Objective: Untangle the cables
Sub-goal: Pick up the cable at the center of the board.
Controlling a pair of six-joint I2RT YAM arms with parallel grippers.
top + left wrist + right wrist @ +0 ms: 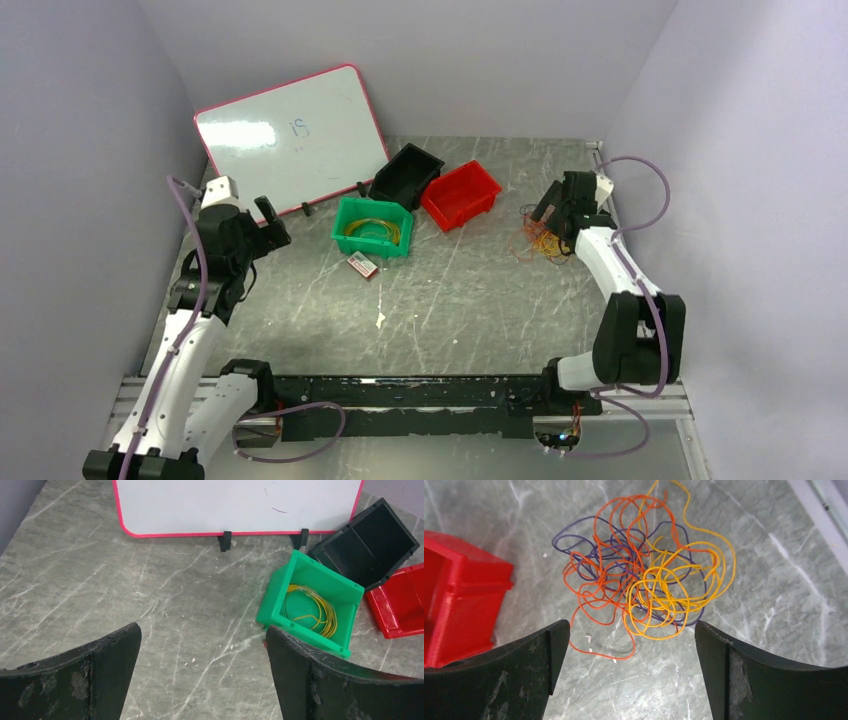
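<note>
A tangle of thin orange, yellow and purple cables [649, 582] lies on the grey table at the right, seen from above as a small bunch [541, 242]. My right gripper [631, 625] hovers over its near side, open, with yellow and orange loops between the fingers; in the top view it [545, 213] sits just above the bunch. A coil of yellow cable [320, 612] rests inside the green bin [352, 213]. My left gripper [202, 629] is open and empty over bare table, left of that bin; the top view shows it [270, 218] raised.
A pink-framed whiteboard [290, 140] leans at the back left. A black bin [408, 172] and a red bin [460, 195] stand beside the green one; the red bin [459, 595] is just left of the tangle. A small red-and-white item [362, 265] lies before the green bin.
</note>
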